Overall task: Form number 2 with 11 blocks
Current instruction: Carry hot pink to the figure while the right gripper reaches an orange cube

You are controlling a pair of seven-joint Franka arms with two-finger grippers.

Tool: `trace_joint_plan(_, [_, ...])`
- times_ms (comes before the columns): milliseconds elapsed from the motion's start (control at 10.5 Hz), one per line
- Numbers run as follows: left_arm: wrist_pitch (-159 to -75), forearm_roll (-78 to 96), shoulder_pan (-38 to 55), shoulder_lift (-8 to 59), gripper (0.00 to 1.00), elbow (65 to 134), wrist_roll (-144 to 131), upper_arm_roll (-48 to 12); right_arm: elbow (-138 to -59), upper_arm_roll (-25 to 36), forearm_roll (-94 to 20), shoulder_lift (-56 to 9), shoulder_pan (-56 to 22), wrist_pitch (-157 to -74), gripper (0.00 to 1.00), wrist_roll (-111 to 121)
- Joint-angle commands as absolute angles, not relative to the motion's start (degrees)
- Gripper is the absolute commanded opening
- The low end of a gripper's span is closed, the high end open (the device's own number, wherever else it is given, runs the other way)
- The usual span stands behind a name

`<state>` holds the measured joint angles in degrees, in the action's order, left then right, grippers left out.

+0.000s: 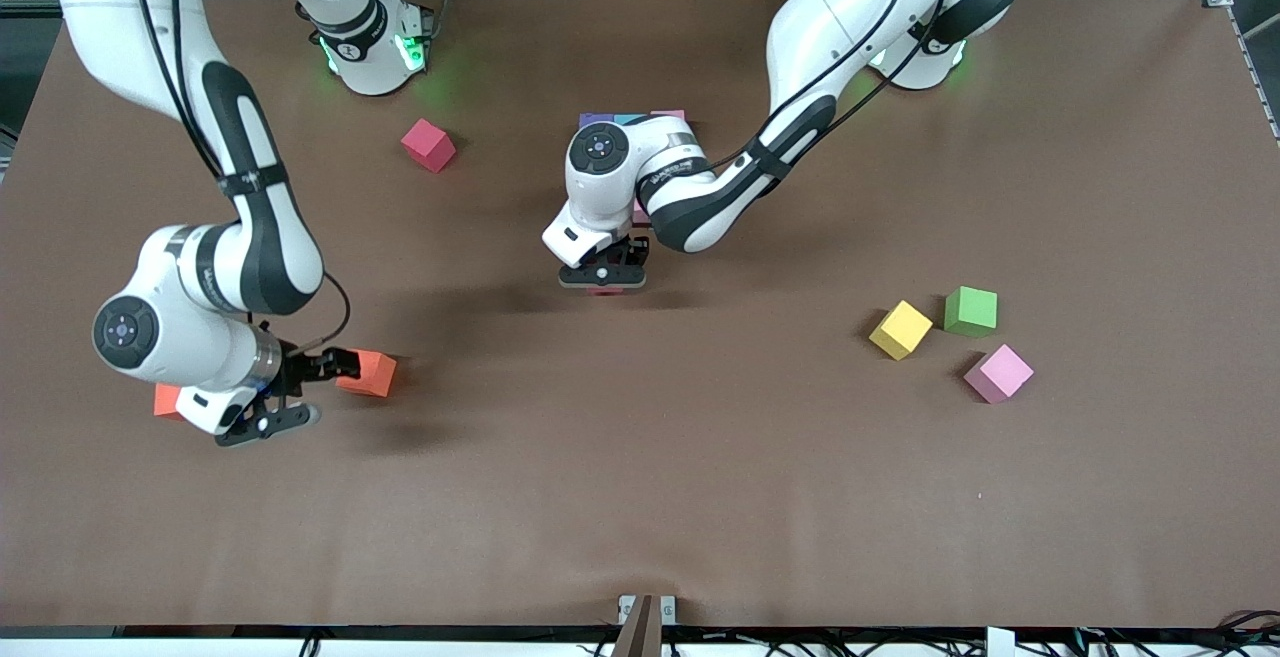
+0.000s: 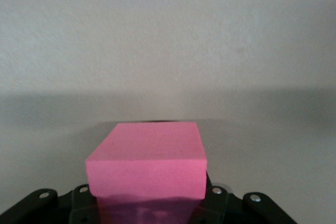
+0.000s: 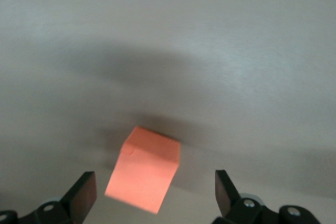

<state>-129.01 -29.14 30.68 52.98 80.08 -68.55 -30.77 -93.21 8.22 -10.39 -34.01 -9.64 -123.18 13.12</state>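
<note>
My left gripper is shut on a pink block, and only a thin edge of that block shows under the hand in the front view. It hangs low over the table mid-way along. Cubes of the number 2 peek out from under the left arm: purple, blue and pink; the rest is hidden. My right gripper is open above the table at the right arm's end, between two orange blocks. One orange block lies below its spread fingers.
A red block sits near the right arm's base. Toward the left arm's end lie a yellow block, a green cube and a pink block close together.
</note>
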Motion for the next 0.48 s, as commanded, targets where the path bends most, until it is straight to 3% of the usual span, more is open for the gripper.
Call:
trace_joint_plan(0, [-128.94, -28.30, 32.60, 53.88, 0.34, 78.31, -70.57, -29.88, -89.65, 7.82, -10.02, -36.30, -8.26, -121.99, 1.00, 4.08])
trace_joint_plan(382, [-128.94, -27.95, 33.84, 53.88, 0.34, 78.57, -71.81, -29.79, -90.44, 7.65, -10.28, -37.61, -10.98, -121.72, 1.00, -10.29])
